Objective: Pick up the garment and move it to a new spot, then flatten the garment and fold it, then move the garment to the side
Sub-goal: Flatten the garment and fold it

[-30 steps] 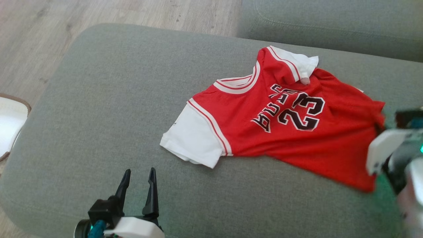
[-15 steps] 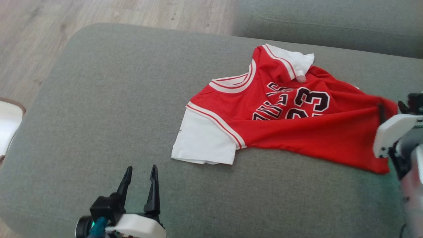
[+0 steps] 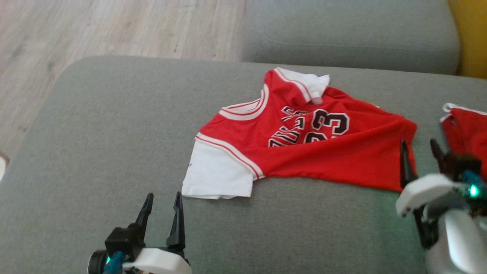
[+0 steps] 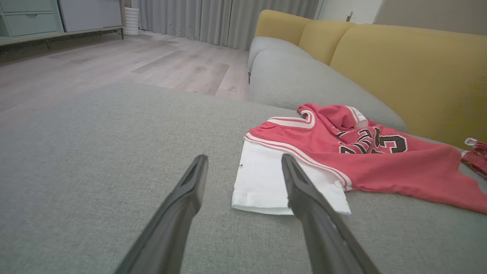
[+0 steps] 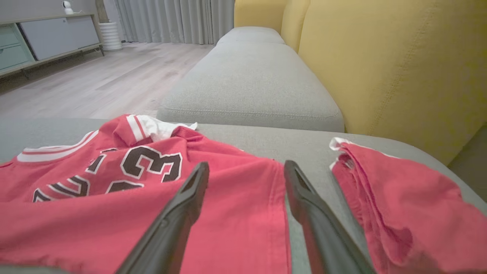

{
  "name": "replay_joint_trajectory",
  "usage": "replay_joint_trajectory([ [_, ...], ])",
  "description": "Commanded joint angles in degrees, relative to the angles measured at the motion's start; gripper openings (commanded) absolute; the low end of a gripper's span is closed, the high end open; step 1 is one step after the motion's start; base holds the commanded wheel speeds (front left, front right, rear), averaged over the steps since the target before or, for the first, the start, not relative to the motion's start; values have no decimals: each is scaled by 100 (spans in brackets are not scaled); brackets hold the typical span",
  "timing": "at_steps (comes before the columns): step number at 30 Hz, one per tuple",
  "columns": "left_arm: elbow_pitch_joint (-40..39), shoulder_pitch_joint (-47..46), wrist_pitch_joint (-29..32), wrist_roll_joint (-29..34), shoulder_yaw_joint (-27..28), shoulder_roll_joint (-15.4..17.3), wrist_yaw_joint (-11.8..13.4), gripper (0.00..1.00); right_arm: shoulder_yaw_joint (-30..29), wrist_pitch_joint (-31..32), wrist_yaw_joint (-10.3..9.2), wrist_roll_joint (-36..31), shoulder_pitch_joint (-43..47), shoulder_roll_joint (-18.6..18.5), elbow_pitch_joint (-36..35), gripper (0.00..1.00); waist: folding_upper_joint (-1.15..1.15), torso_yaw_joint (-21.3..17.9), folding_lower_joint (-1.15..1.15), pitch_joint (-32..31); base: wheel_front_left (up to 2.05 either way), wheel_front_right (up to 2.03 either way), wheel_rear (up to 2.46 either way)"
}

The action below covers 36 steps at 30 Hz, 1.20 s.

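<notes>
A red jersey (image 3: 304, 152) with white sleeves and a black "23" lies on the grey sofa cushion (image 3: 106, 125), and a fold of red cloth covers the lower part of its lettering. My right gripper (image 3: 418, 146) stands open at the jersey's right hem corner, holding nothing. In the right wrist view the open right gripper (image 5: 246, 167) hovers over the hem of the jersey (image 5: 114, 198). My left gripper (image 3: 163, 198) is open near the cushion's front, just short of the white sleeve (image 3: 215, 179). In the left wrist view the open left gripper (image 4: 244, 160) points at that sleeve (image 4: 262, 179).
A second red garment with white trim (image 3: 466, 129) lies bunched at the right, close to my right gripper. A further grey cushion (image 3: 342, 34) and the yellow backrest (image 5: 380, 57) lie beyond. Wood floor (image 3: 114, 26) drops off past the cushion's far left edge.
The right gripper, which held the jersey's right hem and pulled it, has let go and now stands open beside it. A fold has come over the lettering. The head camera has shifted.
</notes>
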Motion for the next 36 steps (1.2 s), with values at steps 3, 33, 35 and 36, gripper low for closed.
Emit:
replay_joint_trajectory([
  [3, -187, -103, -47, -66, 207, 97, 68, 100, 313, -80, -4, 58, 359, 92, -726, 100, 0, -197, 0, -153, 0, 0, 0],
  [33, -110, 222, -137, -173, 390, 267, 146, 100, 1193, 243, -4, 1109, 2091, 157, -2518, 100, 0, -367, 0, -326, 0, 0, 0],
  [35, -107, 215, -137, -176, 384, 265, 145, 100, 1202, 253, -4, 1106, 2094, 157, -2526, 100, 0, -368, 0, -317, 0, 0, 0],
  [36, -106, 212, -137, -178, 380, 263, 144, 100, 1210, 261, -4, 1105, 2097, 157, -2528, 100, 0, -368, 0, -309, 0, 0, 0],
])
